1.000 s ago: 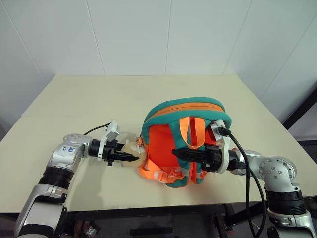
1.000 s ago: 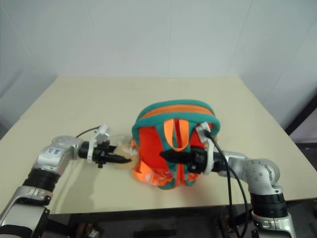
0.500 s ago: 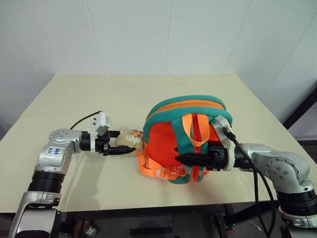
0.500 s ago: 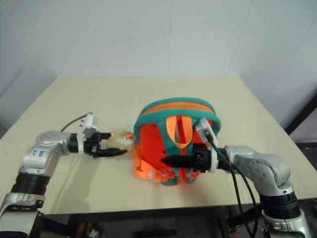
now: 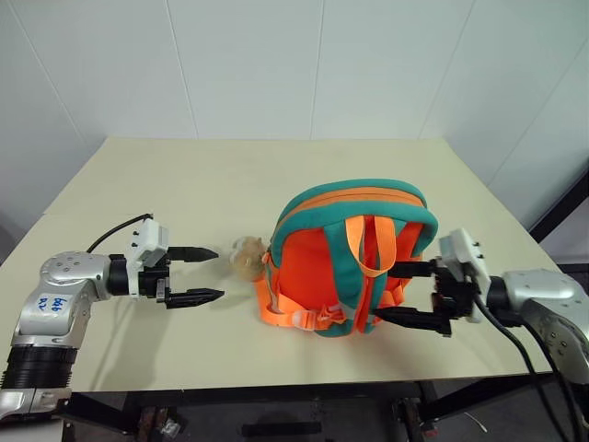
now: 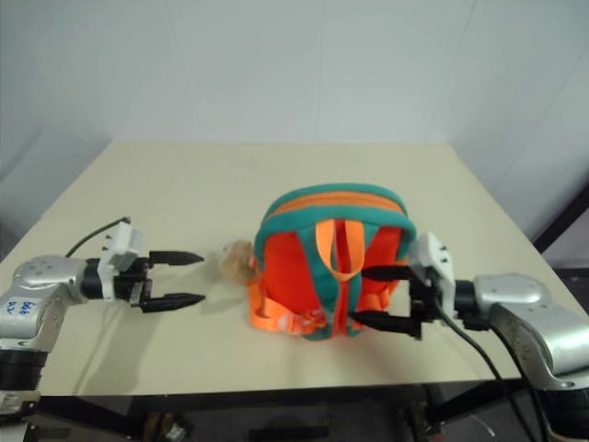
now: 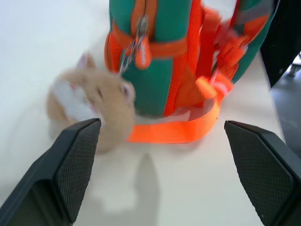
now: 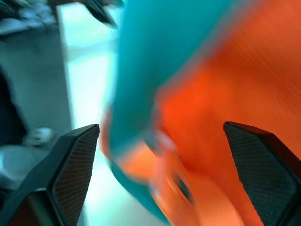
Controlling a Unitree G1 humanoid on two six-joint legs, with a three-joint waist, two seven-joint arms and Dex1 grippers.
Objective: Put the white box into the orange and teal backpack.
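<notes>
Both pincers gape wide, empty: left gripper (image 5: 207,274) left of the plush toy (image 5: 246,259), right gripper (image 5: 398,293) nearer, beside the upright orange and teal backpack (image 5: 350,262). White box unseen.

Left gripper (image 5: 204,274) extended roughly level over the table, pointing inward, fingers spread wide, holding nothing. Right gripper (image 5: 398,293) mirrors it, pointing inward, fingers likewise parted wide and empty
</notes>
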